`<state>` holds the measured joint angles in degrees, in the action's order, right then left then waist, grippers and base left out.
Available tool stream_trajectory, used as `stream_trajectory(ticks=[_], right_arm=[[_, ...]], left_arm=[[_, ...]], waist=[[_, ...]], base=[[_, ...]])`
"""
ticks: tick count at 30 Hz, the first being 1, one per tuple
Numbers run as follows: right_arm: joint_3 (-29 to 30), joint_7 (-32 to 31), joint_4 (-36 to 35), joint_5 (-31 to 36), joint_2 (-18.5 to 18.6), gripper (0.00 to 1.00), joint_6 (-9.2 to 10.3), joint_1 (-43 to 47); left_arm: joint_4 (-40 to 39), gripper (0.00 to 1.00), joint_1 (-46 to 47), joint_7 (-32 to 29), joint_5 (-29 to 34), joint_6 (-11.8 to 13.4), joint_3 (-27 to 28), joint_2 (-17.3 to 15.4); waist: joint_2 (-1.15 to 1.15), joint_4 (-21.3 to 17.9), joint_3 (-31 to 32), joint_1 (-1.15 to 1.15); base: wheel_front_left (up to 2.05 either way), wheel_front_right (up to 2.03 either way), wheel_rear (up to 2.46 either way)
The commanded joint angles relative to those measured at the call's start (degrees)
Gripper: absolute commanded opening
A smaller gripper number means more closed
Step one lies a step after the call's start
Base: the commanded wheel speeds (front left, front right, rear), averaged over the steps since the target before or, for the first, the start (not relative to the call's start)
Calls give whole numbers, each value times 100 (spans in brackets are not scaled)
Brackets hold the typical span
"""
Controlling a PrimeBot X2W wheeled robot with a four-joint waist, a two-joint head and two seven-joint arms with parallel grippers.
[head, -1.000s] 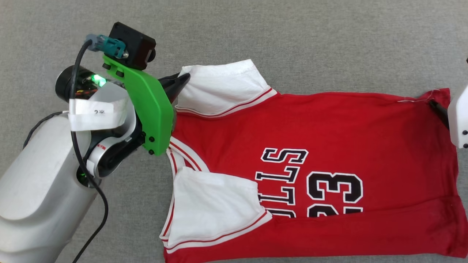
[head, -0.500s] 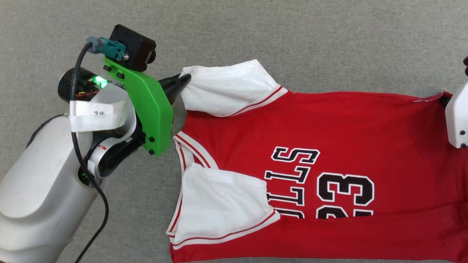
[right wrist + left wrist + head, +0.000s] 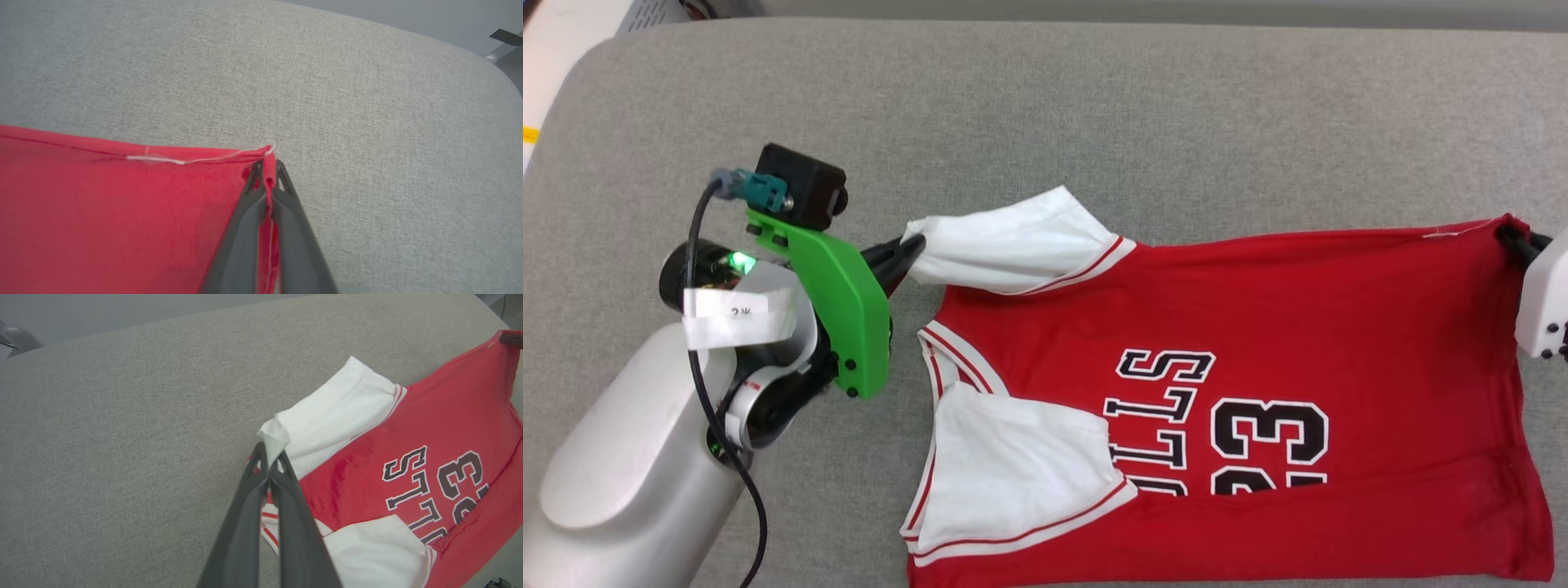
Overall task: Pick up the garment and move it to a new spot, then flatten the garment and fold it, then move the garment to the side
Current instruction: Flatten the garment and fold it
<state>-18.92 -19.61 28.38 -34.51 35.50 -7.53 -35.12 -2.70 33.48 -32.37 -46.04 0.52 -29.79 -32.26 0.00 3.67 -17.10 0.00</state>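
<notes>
The red white-sleeved jersey T-shirt is pinched thinly at 9 o'clock by the left gripper and at 3 by the right gripper, so a corner could get tugged loose.

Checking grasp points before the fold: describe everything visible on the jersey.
The garment is a red jersey T-shirt, thin knit by its look, with short white sleeves, red-white striped trim and black white-outlined lettering and 23 facing up. It lies spread on the grey cushion, near edge folded over part of the print. The left gripper is shut on the far sleeve's tip, the right gripper on a red hem corner.
</notes>
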Motion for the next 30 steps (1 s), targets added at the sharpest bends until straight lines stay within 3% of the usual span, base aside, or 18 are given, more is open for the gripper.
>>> stream_trajectory(ticks=[1, 8, 17, 30], right_arm=[[23, 123, -69, -70, 16, 0, 4, 199], [212, 475, -524, -437, 123, 0, 4, 1133], [493, 512, -1143, -748, 253, 0, 4, 2415], [568, 290, -1595, -982, 372, 0, 4, 3404]], left_arm=[[-4, 0, -201, 57, -64, 47, 19, -33], [-307, 0, -944, 223, -130, 224, -13, -139], [-977, 0, -2123, 176, -87, 586, -205, -505], [-536, 0, -2809, 202, 72, 438, -863, -422]], waist=[[0, -31, 336, 0], [0, 18, 766, 0], [0, 22, 992, 0], [0, 28, 982, 0]], base=[[0, 0, 0], [0, 0, 0], [0, 0, 0], [0, 0, 0]])
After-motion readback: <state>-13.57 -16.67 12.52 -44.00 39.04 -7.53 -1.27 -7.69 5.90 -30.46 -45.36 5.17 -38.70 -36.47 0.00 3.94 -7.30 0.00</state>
